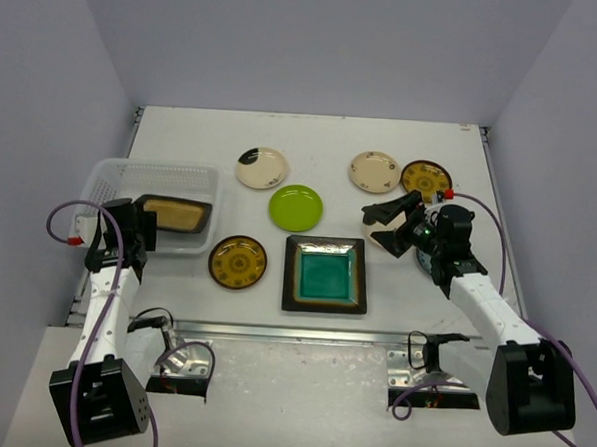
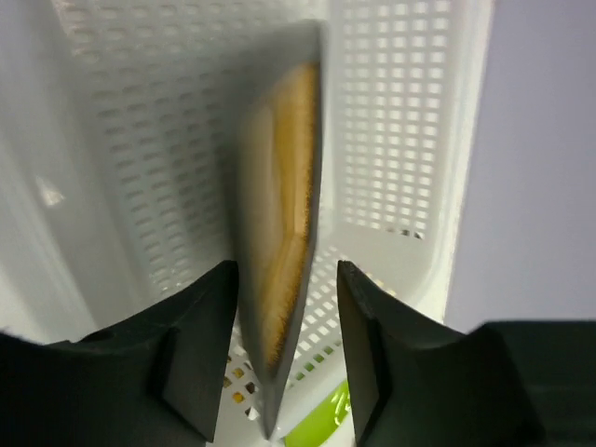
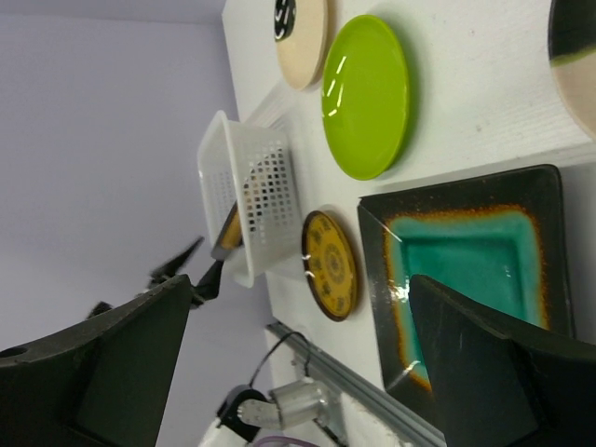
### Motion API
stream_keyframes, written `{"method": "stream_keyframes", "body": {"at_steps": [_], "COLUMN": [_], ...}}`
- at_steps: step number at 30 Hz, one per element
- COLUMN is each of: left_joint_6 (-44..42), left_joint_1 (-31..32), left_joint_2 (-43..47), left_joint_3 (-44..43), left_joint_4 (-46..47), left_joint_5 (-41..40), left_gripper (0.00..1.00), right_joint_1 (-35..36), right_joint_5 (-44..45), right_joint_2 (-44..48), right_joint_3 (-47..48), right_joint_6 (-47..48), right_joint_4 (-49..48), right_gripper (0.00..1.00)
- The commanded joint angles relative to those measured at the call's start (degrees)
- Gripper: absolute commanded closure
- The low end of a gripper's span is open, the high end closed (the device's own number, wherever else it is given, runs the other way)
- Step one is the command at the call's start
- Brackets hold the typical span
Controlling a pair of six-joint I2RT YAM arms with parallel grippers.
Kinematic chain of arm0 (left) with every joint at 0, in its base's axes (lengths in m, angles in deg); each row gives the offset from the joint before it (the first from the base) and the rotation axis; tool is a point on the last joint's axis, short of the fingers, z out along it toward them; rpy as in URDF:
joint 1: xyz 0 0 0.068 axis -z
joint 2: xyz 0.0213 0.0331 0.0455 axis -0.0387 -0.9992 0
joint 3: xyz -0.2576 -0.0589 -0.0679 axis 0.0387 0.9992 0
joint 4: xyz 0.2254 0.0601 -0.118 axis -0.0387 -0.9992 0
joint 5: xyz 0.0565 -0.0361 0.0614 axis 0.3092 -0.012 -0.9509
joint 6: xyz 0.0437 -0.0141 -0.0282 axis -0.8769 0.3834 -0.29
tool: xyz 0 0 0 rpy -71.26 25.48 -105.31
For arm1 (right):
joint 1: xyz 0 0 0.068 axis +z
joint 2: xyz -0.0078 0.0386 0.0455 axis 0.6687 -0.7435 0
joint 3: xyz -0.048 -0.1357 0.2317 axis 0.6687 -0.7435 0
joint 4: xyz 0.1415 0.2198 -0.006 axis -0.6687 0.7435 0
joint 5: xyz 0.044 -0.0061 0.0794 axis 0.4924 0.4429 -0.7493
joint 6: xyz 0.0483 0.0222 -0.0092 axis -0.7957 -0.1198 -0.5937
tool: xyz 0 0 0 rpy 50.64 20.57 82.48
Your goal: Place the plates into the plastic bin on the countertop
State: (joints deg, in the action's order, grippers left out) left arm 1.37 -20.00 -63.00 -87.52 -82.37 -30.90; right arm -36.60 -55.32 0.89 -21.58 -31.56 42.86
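Closest to my left wrist lens are the two black fingers (image 2: 209, 326) of the left gripper (image 2: 286, 270), set narrow on either side of the amber square plate (image 2: 279, 214), which stands edge-on between them. The finger at 9 o'clock lies against the plate's rim. At 3 o'clock I see a thin slit — so I cannot tell whether the jaws truly pinch it. The plate is inside the plastic bin (image 2: 391, 140), with mesh walls around it. From above it looks tilted, its far edge toward the bin's 3 o'clock wall.

On the overhead feed the bin stands at 9 o'clock on the countertop (image 1: 203, 128). The other plates I can make out lie flat outside it. The teal square plate (image 1: 324, 274) is at 6 o'clock, near the metal rail (image 1: 293, 333). The lime-green plate (image 1: 295, 207) lies at the teal one's 12 o'clock, near but apart from it. A brown-yellow patterned plate (image 1: 237, 261) lies at the teal one's 9 o'clock, just beside the bin's near corner. The cream plate with a dark patch (image 1: 261, 168) is at 11 o'clock of the green one. Toward 1 o'clock on the table a pale cream plate (image 1: 374, 171) and a second patterned plate (image 1: 426, 179) lie side by side.

The right gripper (image 1: 387, 216) hangs over the 3 o'clock side with its jaws spread wide — a further plate is partly hidden beneath it, and I can't tell its colour from above.
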Motion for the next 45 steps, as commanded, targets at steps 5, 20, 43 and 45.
{"method": "stream_keyframes", "body": {"at_steps": [5, 20, 43, 45], "left_joint_6": [-0.4, -21.7, -44.1, -44.2], "left_joint_1": [-0.8, -0.7, 12.8, 13.1], "left_joint_2": [0.4, -2.9, 0.5, 0.6], "left_joint_3": [-1.0, -16.4, -11.4, -10.7], "left_joint_4": [11.3, 5.2, 8.0, 8.2], "left_joint_5": [1.8, 18.1, 44.5, 44.5], "left_gripper": [0.09, 0.00, 0.00, 0.00], "right_joint_1": [-0.3, -0.3, 1.8, 1.8], "right_joint_5": [-2.5, 6.8, -14.0, -14.0], "right_joint_2": [2.8, -8.8, -31.2, -31.9], "right_joint_3": [7.7, 15.0, 5.8, 5.7], "right_joint_6": [22.9, 49.3, 49.4, 49.0], "right_joint_4": [16.1, 40.2, 15.8, 14.7], "right_gripper": [0.01, 0.01, 0.57, 0.60]}}
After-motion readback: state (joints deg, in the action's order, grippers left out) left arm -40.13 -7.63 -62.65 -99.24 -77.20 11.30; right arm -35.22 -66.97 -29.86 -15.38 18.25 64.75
